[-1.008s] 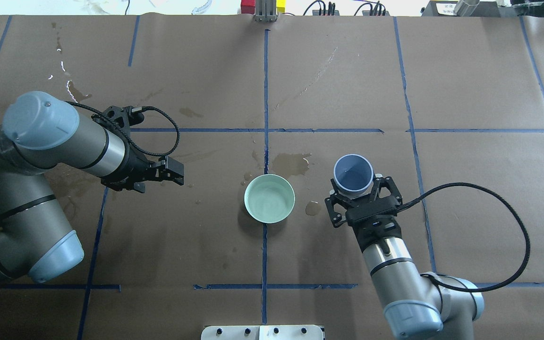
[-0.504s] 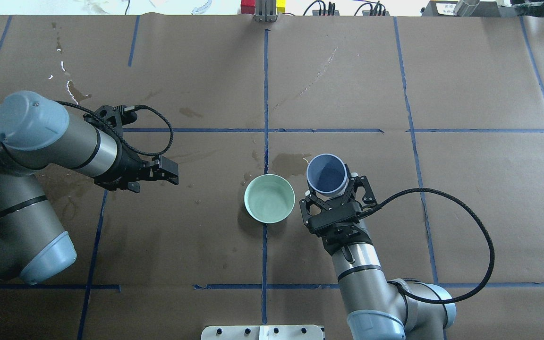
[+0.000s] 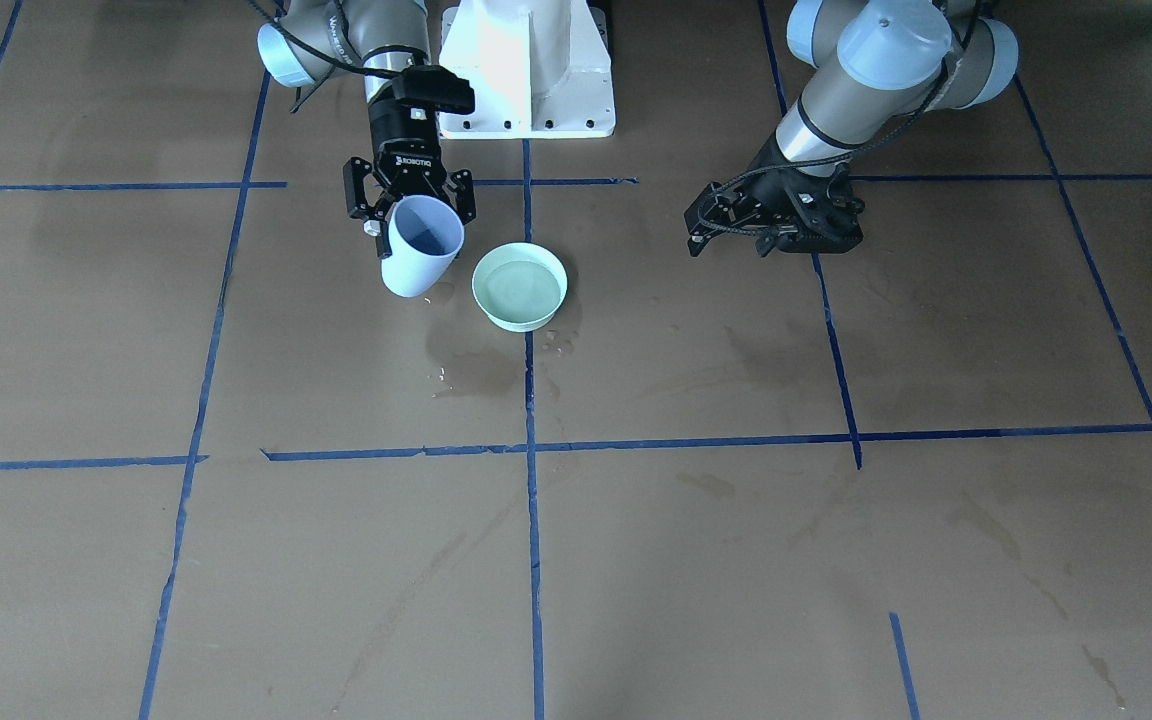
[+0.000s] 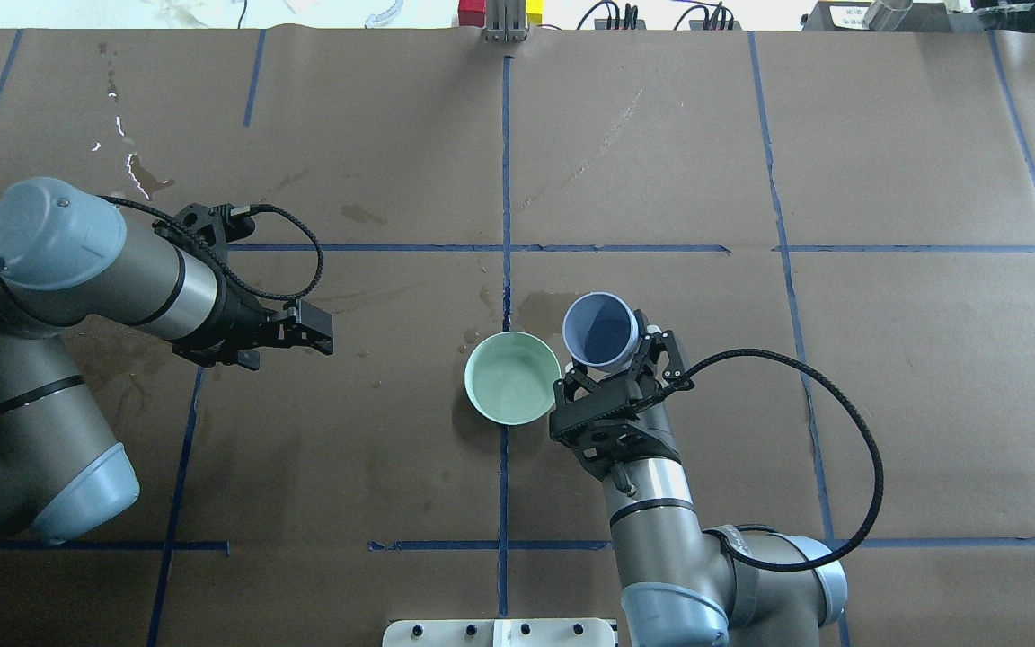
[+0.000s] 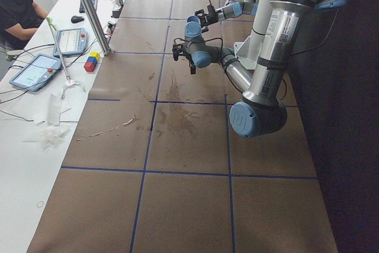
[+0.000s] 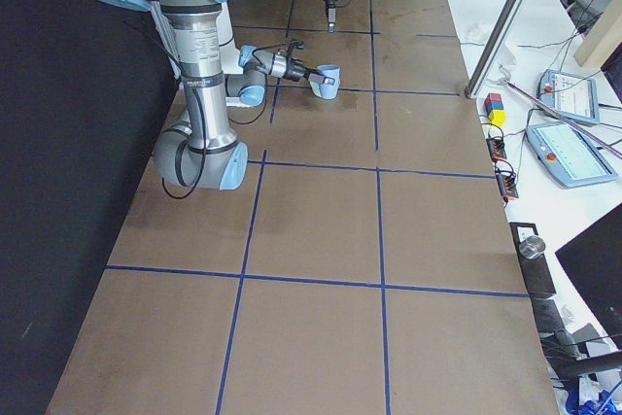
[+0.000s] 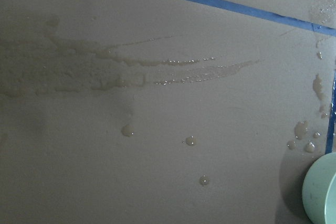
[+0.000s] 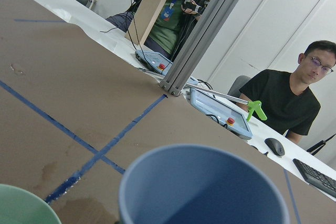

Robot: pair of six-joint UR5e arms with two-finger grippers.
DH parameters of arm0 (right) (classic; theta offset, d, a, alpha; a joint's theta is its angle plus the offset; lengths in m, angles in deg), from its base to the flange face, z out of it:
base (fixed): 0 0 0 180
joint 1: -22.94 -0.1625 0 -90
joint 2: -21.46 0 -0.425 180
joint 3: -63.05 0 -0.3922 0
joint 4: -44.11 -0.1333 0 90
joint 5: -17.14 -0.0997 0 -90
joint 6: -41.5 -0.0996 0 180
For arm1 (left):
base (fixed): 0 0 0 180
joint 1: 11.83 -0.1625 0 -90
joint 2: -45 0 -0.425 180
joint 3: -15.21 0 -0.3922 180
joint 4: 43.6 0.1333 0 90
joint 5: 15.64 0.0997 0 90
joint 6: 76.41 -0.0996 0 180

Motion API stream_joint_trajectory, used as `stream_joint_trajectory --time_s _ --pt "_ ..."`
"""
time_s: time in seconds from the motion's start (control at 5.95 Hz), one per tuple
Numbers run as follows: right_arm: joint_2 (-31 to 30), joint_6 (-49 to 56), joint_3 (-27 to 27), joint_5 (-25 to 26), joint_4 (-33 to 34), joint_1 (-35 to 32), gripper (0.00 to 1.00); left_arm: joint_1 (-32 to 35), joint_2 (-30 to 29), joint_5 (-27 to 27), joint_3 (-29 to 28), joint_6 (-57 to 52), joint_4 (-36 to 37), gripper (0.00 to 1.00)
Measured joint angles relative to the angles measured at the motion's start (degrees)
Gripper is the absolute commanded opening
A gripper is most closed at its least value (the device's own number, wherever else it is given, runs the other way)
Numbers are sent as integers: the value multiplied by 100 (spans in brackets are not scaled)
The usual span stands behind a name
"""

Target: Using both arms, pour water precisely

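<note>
Grasps a blue cup (image 4: pixel 600 329) in the right hand (image 4: pixel 612 353), clamped from both sides just below the rim. Holds it mouth up, leaning slightly toward a green bowl (image 4: pixel 512 377), just beside that bowl on its right and a little beyond it in the overhead view; cannot tell whether cup and bowl touch. Cannot tell from the dark inside whether the cup carries water. Shows water (image 3: pixel 519 285) in the bowl, shallow and glossy, with the bowl upright on the desk (image 4: pixel 886 404), right on the blue centre tape (image 4: pixel 506 162). Shows more of it as small drops (image 7: pixel 190 140) on the desk near the bowl's rim in the left wrist view, below a long wet streak (image 7: pixel 68 69). Has a dark wet stain (image 4: pixel 552 312) just beyond the bowl, partly under the cup. Hangs the left hand (image 4: pixel 313 325) over the desk well apart from the bowl, on its left, pointing toward it; it is wide open. Catches, past the cup's rim in the right wrist view, a seated person (image 8: pixel 286 100) in a black shirt at the far side, with a pendant (image 8: pixel 218 111), a mouse (image 8: pixel 275 146) and a keyboard (image 8: pixel 315 174).
</note>
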Motion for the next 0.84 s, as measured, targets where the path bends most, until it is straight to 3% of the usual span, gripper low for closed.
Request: stream_joint_trajectory --time_s 0.34,0.84 --pt "214 1021 -31 178 833 -59 0 -1 21 -2 2 -1 -1 100" --pt "227 2479 -12 439 1031 -78 0 3 25 -2 6 1 0 100"
